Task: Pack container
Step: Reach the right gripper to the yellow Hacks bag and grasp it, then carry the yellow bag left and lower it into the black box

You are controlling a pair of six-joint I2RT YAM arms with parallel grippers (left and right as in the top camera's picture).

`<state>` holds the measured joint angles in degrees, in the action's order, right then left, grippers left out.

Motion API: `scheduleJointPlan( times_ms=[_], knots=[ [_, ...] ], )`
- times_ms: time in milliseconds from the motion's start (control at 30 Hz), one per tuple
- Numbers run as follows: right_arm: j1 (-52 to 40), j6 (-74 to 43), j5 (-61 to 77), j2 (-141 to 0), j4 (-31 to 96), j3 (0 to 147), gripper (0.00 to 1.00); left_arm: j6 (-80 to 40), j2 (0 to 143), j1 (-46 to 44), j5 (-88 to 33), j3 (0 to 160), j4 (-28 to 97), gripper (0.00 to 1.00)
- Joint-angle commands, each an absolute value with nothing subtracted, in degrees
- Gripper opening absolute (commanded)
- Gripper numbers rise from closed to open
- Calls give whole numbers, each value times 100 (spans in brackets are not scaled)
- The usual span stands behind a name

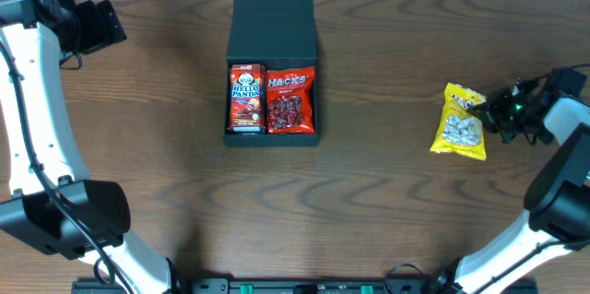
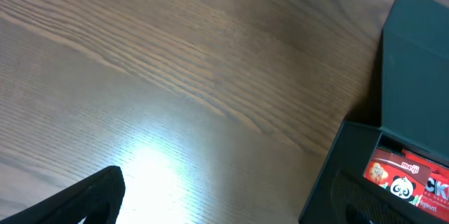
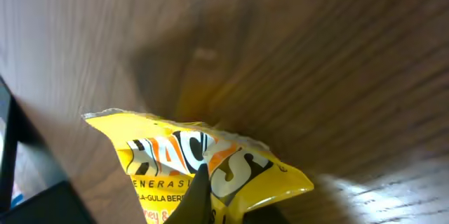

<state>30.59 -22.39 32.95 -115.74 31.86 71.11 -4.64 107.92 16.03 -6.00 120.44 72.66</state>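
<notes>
Though overhead blurs it, wrist shows right gripper [image 3: 221,206] pinching yellow packet [image 3: 210,161], left gripper [image 2: 221,206] wide, empty

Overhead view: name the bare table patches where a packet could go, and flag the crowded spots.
Free: wood between the container and the yellow packet; wood between the container and the left arm; the strip in front of the container. Crowded: the container's tray, filled by the Hello Panda box and Hacks packet; the right hand pinching the yellow packet.
</notes>
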Motion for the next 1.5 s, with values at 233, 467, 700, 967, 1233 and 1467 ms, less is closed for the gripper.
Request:
scheduleJointPlan(
  times_ms=[233,467,700,967,1233,1467],
  knots=[
    [2731,-2047,4412,-11686,3726,8160,2,-467,10866,1610,-580,12009,7286,95],
    [1710,-2036,5026,-11581,4289,9041,1,-534,10866,1610,-596,12009,7312,95],
    [108,-2696,5085,-11469,4246,9896,2,-534,10866,1610,-600,12009,7389,95],
    [-1238,-4897,4751,-11474,3428,9920,2,-534,10866,1610,-600,12009,7535,95],
    [-2056,-5612,3721,-11476,3413,9765,2,-532,10866,1610,-714,12009,7496,95],
    [-2388,-6243,3109,-11476,3507,9566,1,-532,10866,1610,-711,12009,7496,95]
  ],
)
